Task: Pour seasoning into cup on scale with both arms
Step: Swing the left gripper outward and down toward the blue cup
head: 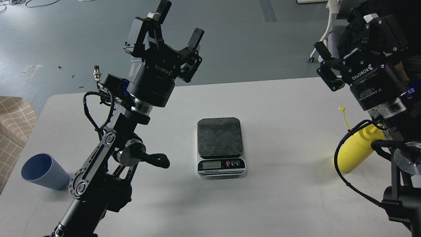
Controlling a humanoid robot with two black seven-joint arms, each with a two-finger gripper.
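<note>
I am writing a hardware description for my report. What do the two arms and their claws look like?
Both arms are black, built from jointed links with silver metal rings and loose black cables looping outside. The left claw has a round black body marked ROBOTIQ in white and two black fingers. The right claw carries the same white marking, plus small white text lower on its body.

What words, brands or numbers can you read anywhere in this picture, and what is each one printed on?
"ROBOTIQ": white, on the body of the left claw.
"ROBOTIQ": white, on the body of the right claw.
"2F Adaptive Gripper", roughly: small white print below that on the right claw, only partly legible.
Scale: small print under its display is too blurred to read; the LCD shows no digits I can make out.
</note>
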